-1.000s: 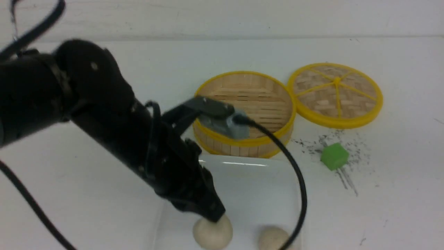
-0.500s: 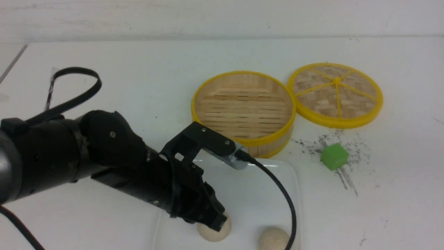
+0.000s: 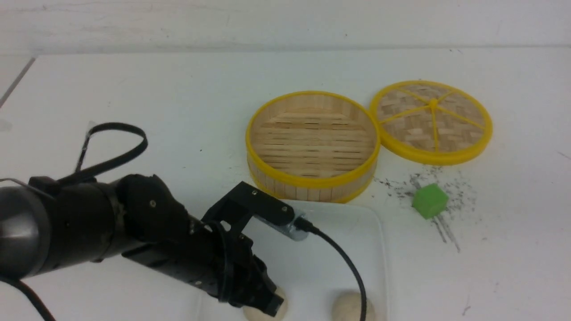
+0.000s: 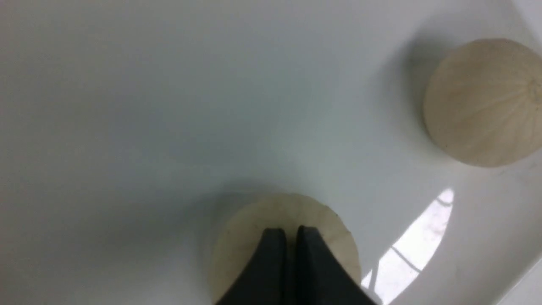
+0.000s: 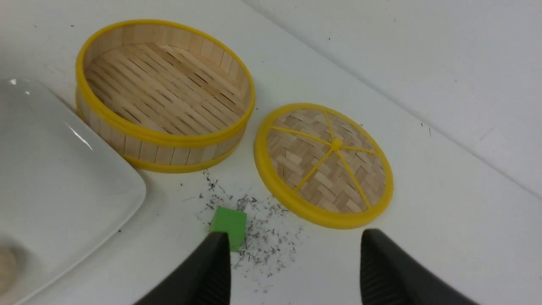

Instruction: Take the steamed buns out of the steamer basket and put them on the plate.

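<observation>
As seen from the left wrist, left jaws pinched fully together, nothing between them, tips over the top of one steamed bun [image 4: 237,237]; cannot tell whether touching it or just clear. Sits on the plate [image 4: 169,106] directly under those jaws. Also on the plate, second steamed bun [image 4: 482,101], off to the right of the left jaws and apart from the first. Beyond the left jaws, just past the plate's far edge, steamer basket [image 3: 312,138] upright on the tabletop [image 3: 134,89], woven lid [image 3: 432,121] flat just beside it. Right jaws spread wide, gripping nothing, hanging above the tabletop; green cube [image 5: 228,226] just ahead of one finger [image 5: 203,271], lid farther ahead.
</observation>
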Robot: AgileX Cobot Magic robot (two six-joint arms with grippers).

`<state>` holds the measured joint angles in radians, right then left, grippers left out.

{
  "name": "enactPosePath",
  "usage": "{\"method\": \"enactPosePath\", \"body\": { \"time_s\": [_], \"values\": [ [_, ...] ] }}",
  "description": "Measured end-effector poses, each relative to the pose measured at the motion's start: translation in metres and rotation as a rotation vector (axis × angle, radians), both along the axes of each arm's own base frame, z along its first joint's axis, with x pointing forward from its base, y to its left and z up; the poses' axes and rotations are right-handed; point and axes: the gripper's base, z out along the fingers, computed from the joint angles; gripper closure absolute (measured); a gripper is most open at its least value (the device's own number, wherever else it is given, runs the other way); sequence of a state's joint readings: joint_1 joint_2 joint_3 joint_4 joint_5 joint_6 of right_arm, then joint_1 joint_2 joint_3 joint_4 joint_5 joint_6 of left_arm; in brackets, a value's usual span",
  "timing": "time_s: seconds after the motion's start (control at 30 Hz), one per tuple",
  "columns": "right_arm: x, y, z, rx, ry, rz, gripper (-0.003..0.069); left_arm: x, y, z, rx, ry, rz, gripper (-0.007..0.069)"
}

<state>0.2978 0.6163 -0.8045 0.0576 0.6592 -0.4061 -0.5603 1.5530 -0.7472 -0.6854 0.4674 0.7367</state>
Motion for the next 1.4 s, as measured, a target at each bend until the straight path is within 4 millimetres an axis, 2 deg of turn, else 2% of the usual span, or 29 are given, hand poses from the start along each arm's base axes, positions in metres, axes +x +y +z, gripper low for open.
{"method": "enactPosePath", "body": {
  "time_s": [0.13, 0.27, 0.3, 0.33, 0.47, 0.53, 0.57, 0.67, 0.7, 0.73, 0.77, 0.8, 0.9, 0.97, 1.0, 1.07, 1.1, 1.27, 1.33, 1.4],
  "values": [
    [0.0, 0.0, 0.0, 0.001, 0.0, 0.0, 0.0239, 0.001, -0.001, 0.001, -0.002, -0.001, -0.005, 0.055],
    [0.0, 0.0, 0.0, 0.001, -0.001, 0.0, 0.0239, 0.012, -0.009, 0.019, -0.032, -0.051, -0.019, 0.0372],
    [0.0, 0.0, 0.0, 0.001, -0.001, 0.0, 0.0239, 0.013, -0.009, 0.02, -0.035, -0.055, -0.019, 0.0372],
    [0.0, 0.0, 0.0, 0.002, 0.0, 0.0, 0.0239, 0.019, -0.013, 0.029, -0.054, -0.083, -0.016, 0.0281],
    [0.0, 0.0, 0.0, 0.003, -0.003, 0.0, 0.0239, 0.038, -0.022, 0.057, -0.118, -0.182, 0.043, 0.0085],
    [0.0, 0.0, 0.0, 0.003, -0.004, 0.0, 0.0239, 0.044, -0.024, 0.066, -0.132, -0.222, 0.056, 0.005],
    [0.0, 0.0, 0.001, 0.005, -0.011, 0.0, 0.0239, 0.05, -0.025, 0.078, -0.133, -0.287, 0.05, 0.0029],
    [0.001, 0.0, 0.003, 0.013, -0.034, -0.002, 0.0239, 0.058, -0.024, 0.106, -0.101, -0.449, 0.001, 0.0037],
    [0.001, 0.0, 0.003, 0.013, -0.034, -0.002, 0.0239, 0.058, -0.023, 0.108, -0.097, -0.461, -0.004, 0.0039],
    [0.001, 0.0, 0.004, 0.016, -0.043, -0.002, 0.0239, 0.057, -0.019, 0.127, -0.067, -0.573, -0.036, 0.0061],
    [0.002, 0.0, 0.004, 0.016, -0.043, -0.002, 0.0239, 0.057, -0.017, 0.137, -0.059, -0.625, -0.044, 0.0075],
    [0.002, 0.0, 0.004, 0.016, -0.043, -0.002, 0.0239, 0.056, -0.016, 0.139, -0.058, -0.639, -0.045, 0.0083],
    [0.002, 0.0, 0.004, 0.017, -0.045, -0.002, 0.0239, 0.043, -0.002, 0.182, -0.098, -0.827, -0.002, 0.0153],
    [0.002, 0.0, 0.004, 0.017, -0.045, -0.002, 0.0239, 0.034, 0.005, 0.2, -0.138, -0.887, 0.031, 0.0193],
    [0.002, 0.0, 0.004, 0.017, -0.045, -0.002, 0.0239, 0.02, 0.014, 0.221, -0.197, -0.948, 0.073, 0.0239],
    [0.002, 0.0, 0.004, 0.017, -0.045, -0.002, 0.0239, 0.012, 0.02, 0.232, -0.224, -0.975, 0.091, 0.0263],
    [0.002, 0.0, 0.004, 0.017, -0.045, -0.002, 0.0239, -0.006, 0.032, 0.25, -0.259, -1.027, 0.108, 0.0305],
    [0.002, 0.0, 0.004, 0.018, -0.045, -0.002, 0.0239, -0.04, 0.056, 0.27, -0.219, -1.1, 0.105, 0.0383],
    [0.002, 0.0, 0.004, 0.019, -0.045, -0.002, 0.0239, -0.046, 0.063, 0.272, -0.211, -1.08, 0.132, 0.0391],
    [0.001, 0.001, 0.004, 0.026, -0.043, 0.0, 0.0239, -0.052, 0.079, 0.27, -0.168, -1.021, 0.221, 0.0396]
  ]
}}
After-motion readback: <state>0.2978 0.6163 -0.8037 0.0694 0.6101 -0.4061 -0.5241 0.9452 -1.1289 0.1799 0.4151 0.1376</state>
